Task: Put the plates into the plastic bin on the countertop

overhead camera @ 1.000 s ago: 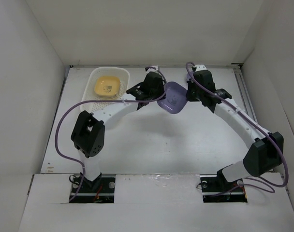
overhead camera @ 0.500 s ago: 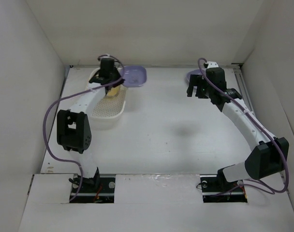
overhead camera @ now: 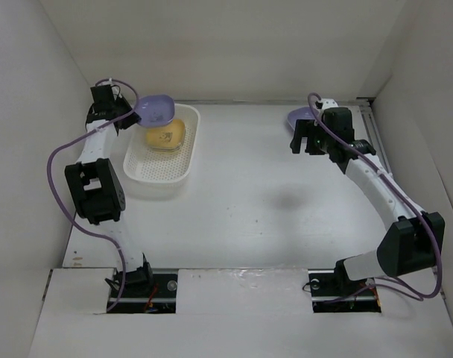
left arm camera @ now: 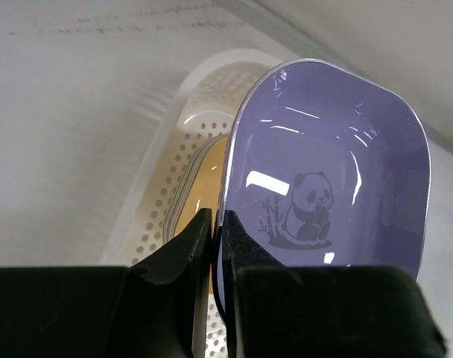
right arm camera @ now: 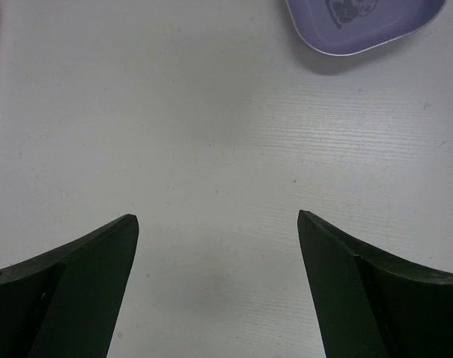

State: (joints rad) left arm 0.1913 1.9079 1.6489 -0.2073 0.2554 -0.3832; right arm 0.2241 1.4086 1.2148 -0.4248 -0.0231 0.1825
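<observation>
left gripper (left arm camera: 215, 231): I am watching its jaws pinching together on the near rim of a plate, with only the rim's thickness between them.
held lavender plate (left arm camera: 331, 171): it is jutting out ahead of the left gripper's fingertips, tilted, with its panda print facing the wrist camera. It is hanging in the air and touching nothing but the fingers.
plastic bin (overhead camera: 161, 170): it is sitting below and ahead of the left gripper. In the top view the held lavender plate is hovering over its far left corner.
yellow-orange plate (overhead camera: 165, 136): it is lying inside the plastic bin, under the held lavender plate, which is partly hiding it in the left wrist view.
right gripper (right arm camera: 219, 283): its jaws are standing wide apart with nothing between them, hovering over bare surface.
second lavender plate (right arm camera: 360, 19): it is lying flat just beyond the right gripper's fingertips, off to their right, and is not touching them.
countertop (overhead camera: 271, 216): it is carrying the plastic bin and the second lavender plate, well apart from each other.
</observation>
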